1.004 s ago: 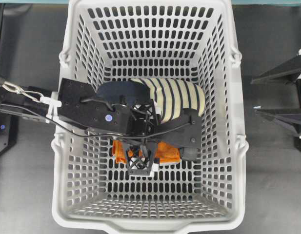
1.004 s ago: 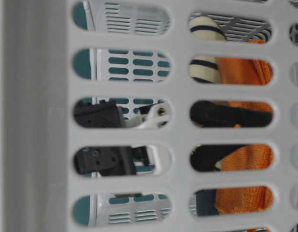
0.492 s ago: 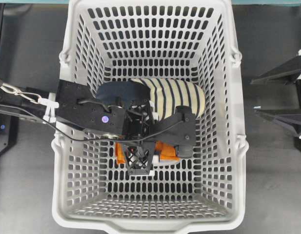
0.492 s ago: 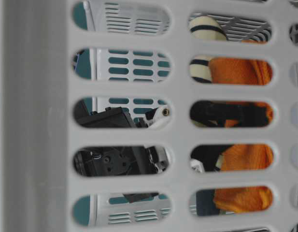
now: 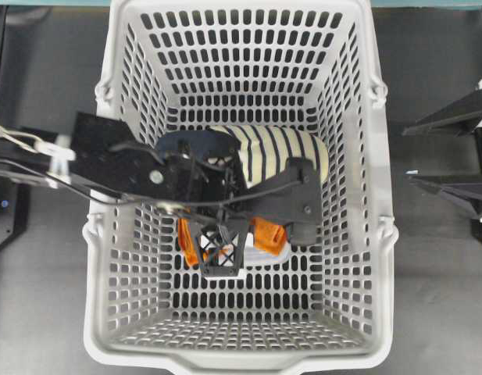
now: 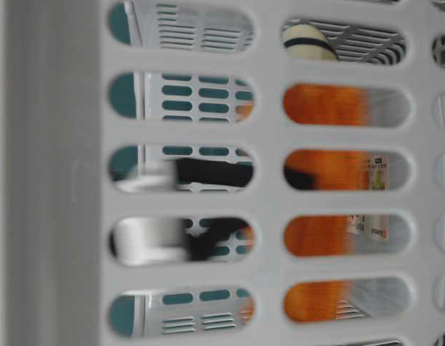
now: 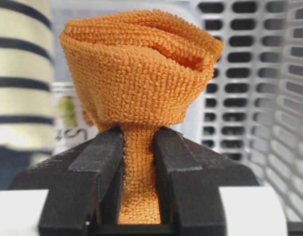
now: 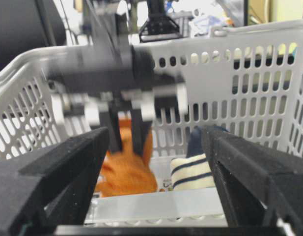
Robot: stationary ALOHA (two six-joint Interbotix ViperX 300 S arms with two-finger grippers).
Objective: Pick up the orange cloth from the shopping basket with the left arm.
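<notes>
The orange cloth (image 7: 141, 73) hangs bunched from my left gripper (image 7: 138, 140), whose jaws are shut on a pinched fold of it. In the overhead view the left gripper (image 5: 223, 258) is inside the light grey shopping basket (image 5: 385, 258), near its middle, with orange cloth (image 5: 269, 233) showing on both sides of it. The table-level view shows the cloth (image 6: 323, 169) blurred behind the basket wall. The right wrist view shows the cloth (image 8: 124, 172) hanging under the left gripper (image 8: 124, 132). My right gripper (image 8: 153, 172) is open and empty outside the basket, at the right in the overhead view (image 5: 428, 152).
A navy and cream striped slipper (image 5: 283, 156) lies on the basket floor just behind the cloth; it also shows in the right wrist view (image 8: 193, 172). A white printed packet (image 5: 264, 256) lies below the cloth. The slotted basket walls (image 7: 254, 73) stand close around.
My left gripper has risen with the orange cloth, which has come up off the basket floor and bunched. The left arm has not moved sideways. The right arm has not moved.
</notes>
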